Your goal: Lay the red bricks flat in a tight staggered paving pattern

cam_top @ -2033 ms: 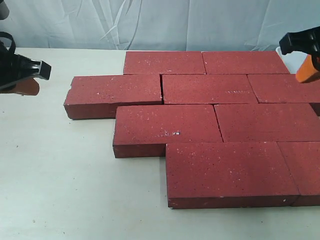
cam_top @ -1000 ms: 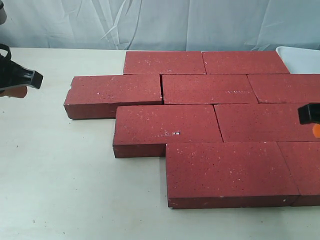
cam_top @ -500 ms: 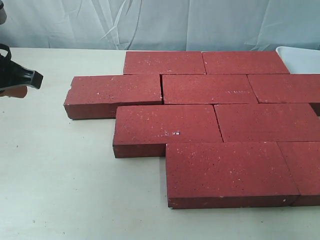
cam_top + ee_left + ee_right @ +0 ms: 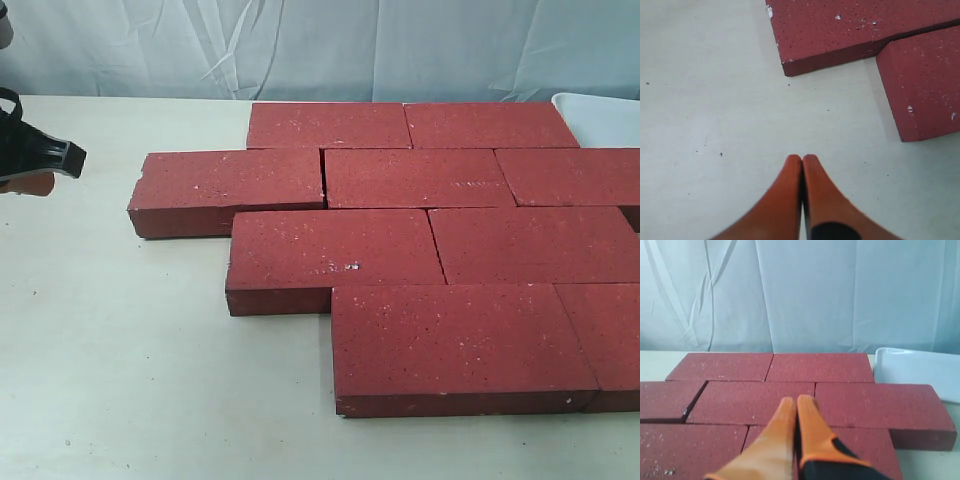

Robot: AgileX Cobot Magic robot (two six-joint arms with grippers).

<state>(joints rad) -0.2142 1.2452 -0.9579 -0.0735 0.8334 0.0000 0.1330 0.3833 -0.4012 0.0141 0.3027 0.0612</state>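
While both grippers are empty, the red bricks point(image 4: 400, 250) lie flat on the table point(image 4: 120, 350) in four staggered rows, filling the centre and right of the scene.

1. Far row: two bricks, end to end.
2. Second row: three bricks. The leftmost brick point(image 4: 232, 180) projects left beyond every other row. A narrow dark gap that widens toward the near side separates it from the middle brick point(image 4: 418, 178). Its left edge is chipped.
3. Third row: two bricks, with their joint offset from the joints of the second row.
4. Near row: two bricks, set further right. The right one runs out of the exterior view.

Apart from the gap noted above, the visible joints are tight, and each row touches the next along its long edges. White specks mark all top faces.

Left gripper point(image 4: 801, 159): the orange fingers are pressed together with nothing between them. It hangs over bare table to the left of the bricks, clear of them, at about the level of the second row.

Right gripper point(image 4: 796, 401): the orange fingers are likewise pressed together and hold nothing. It is outside the exterior view. Its own camera shows it above the paving, pointing toward the far rows.

A white tray point(image 4: 600, 115) sits at the far right, just beside the far row. A pale cloth point(image 4: 300, 45) hangs behind the table.
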